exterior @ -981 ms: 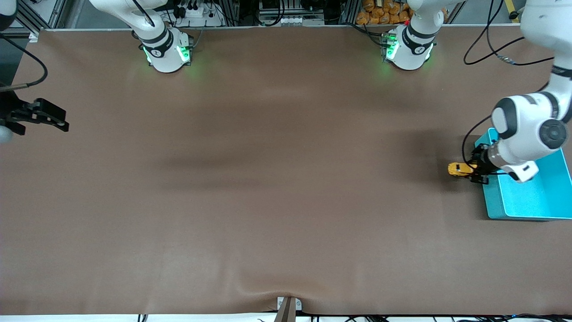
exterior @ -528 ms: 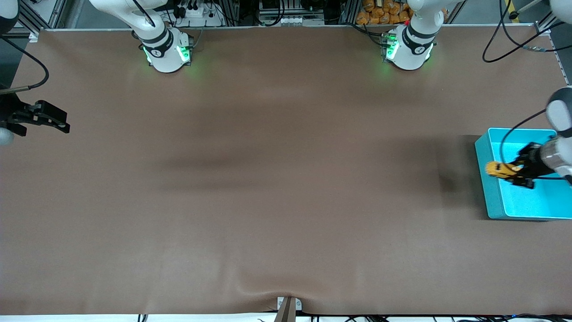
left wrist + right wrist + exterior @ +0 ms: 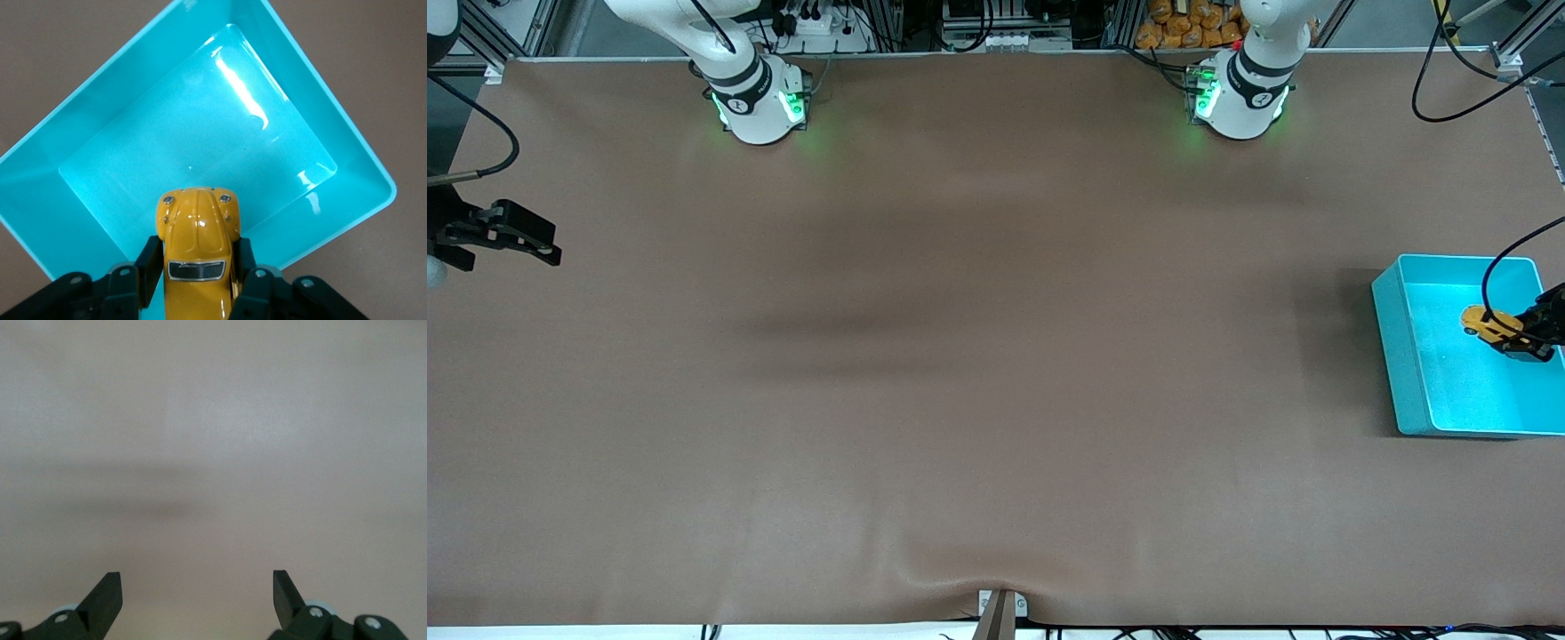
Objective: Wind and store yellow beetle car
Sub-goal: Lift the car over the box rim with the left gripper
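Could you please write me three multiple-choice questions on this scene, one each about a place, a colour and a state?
1. What is the yellow beetle car over?
A. the bin
B. bare table
C. a robot base

2. What colour is the bin?
A. red
B. teal
C. white

3. How is the right gripper?
A. shut on the car
B. shut on nothing
C. open

Answers:
1 A, the left wrist view shows the bin's floor under the car, which the left gripper clamps.
2 B, its walls are teal.
3 C, its fingers stand apart over bare table.

Robot lab: aluminium framing point(image 3: 507, 36), cabling point(image 3: 1449, 80), brown-covered table point(image 3: 960, 356).
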